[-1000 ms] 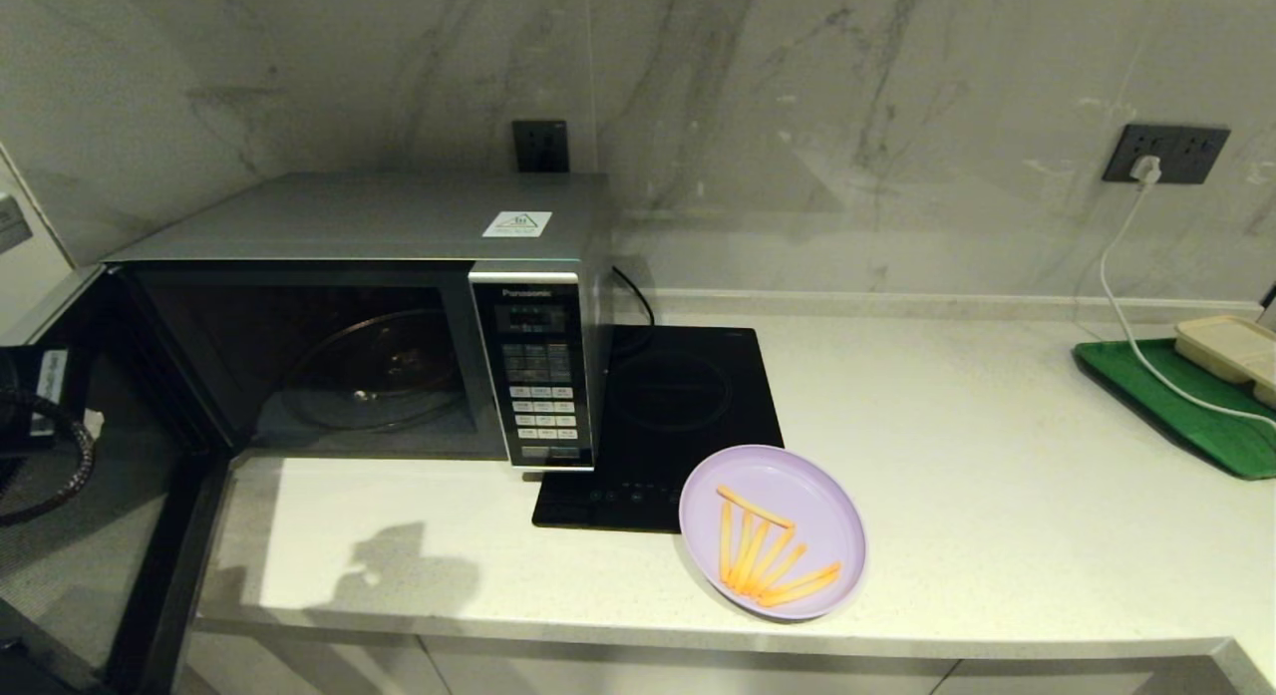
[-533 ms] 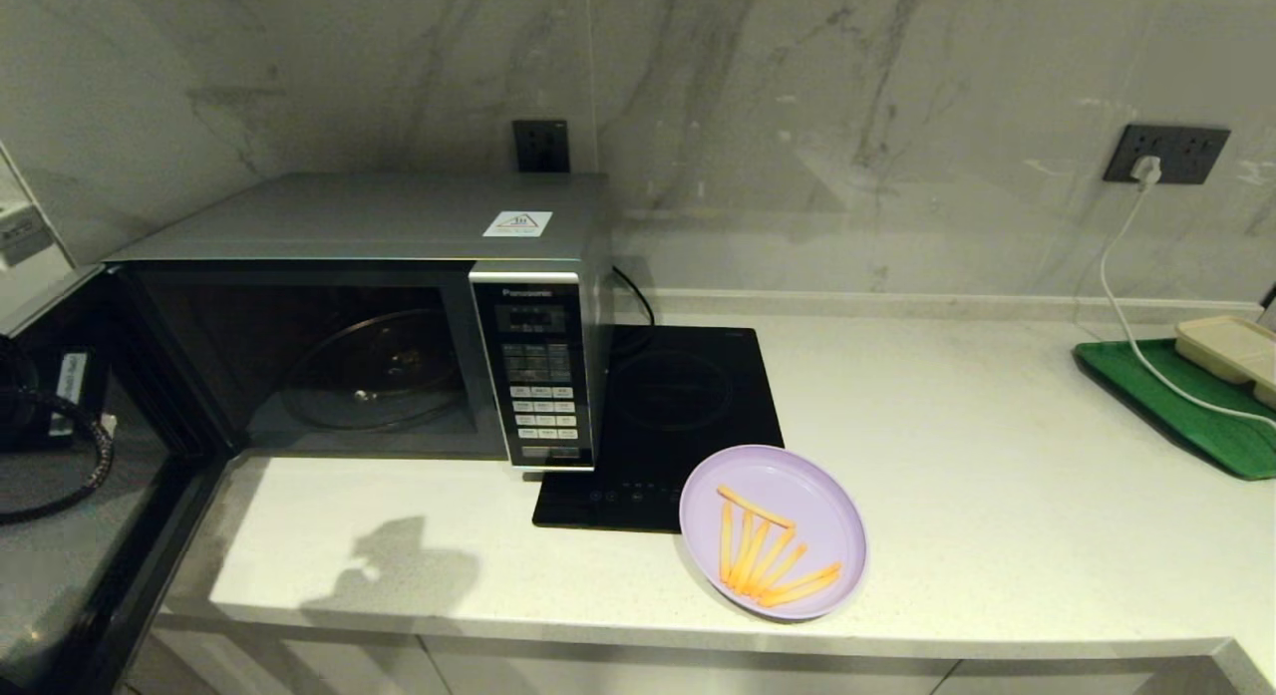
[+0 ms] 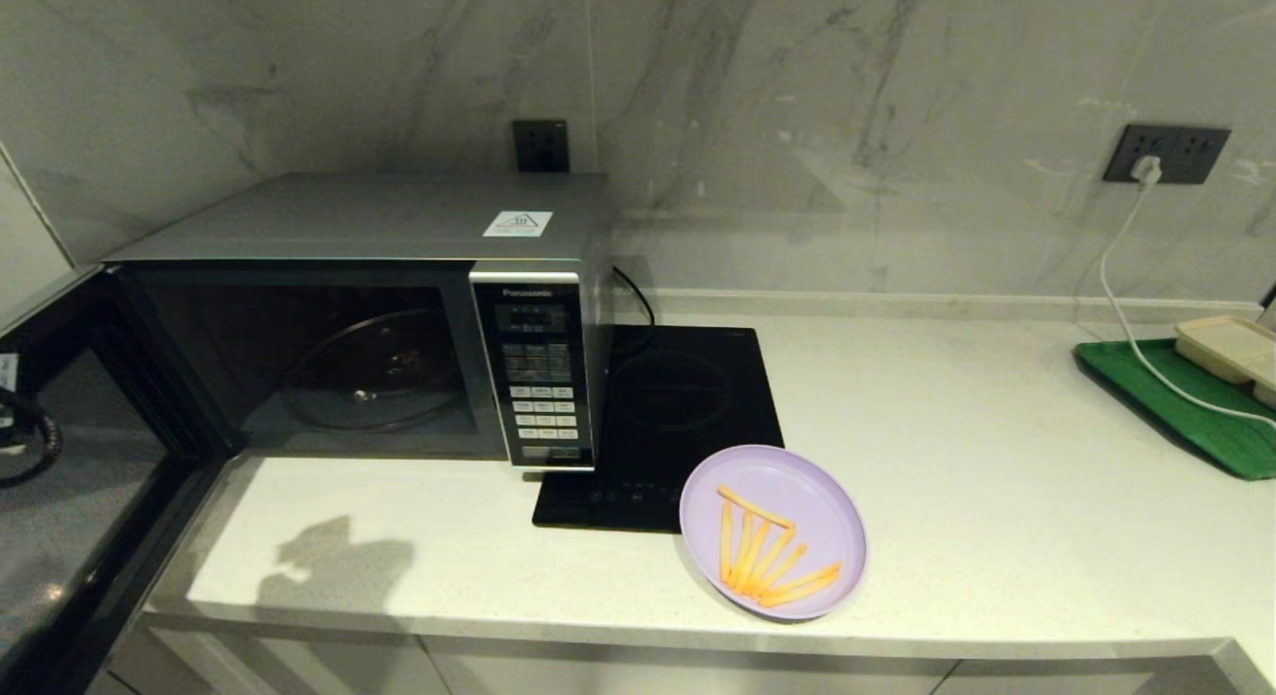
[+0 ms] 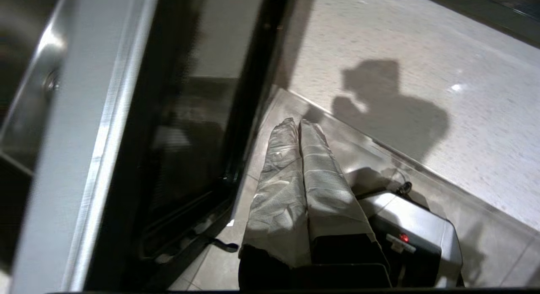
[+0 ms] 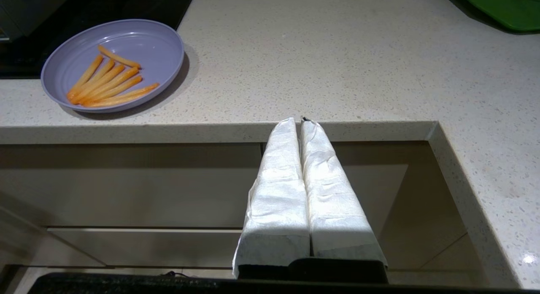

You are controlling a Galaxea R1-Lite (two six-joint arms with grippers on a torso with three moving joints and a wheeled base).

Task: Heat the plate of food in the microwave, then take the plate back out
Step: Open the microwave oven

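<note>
Pale stone counter (image 5: 337, 53) bearing the plate of food (image 5: 113, 64), well apart from the clenched, empty right pincer (image 5: 300, 121).

Setting was a home-style kitchen. A pale speckled stone countertop (image 3: 997, 496) ran along a grey-veined marble backsplash (image 3: 797, 107), with flat cabinet fronts (image 5: 126, 188) below the edge. On the counter stood a silver-grey microwave (image 3: 379, 226), door swung open, glass turntable visible inside. A flat black induction cooktop (image 3: 678, 416) lay just beside it. Dark wall sockets (image 3: 1164, 154) were set in the backsplash, a white cable plugged into one. A lilac plate of fries (image 3: 773, 531) and a green tray (image 3: 1186, 406) holding a beige container (image 3: 1231, 348) sat on the counter.
</note>
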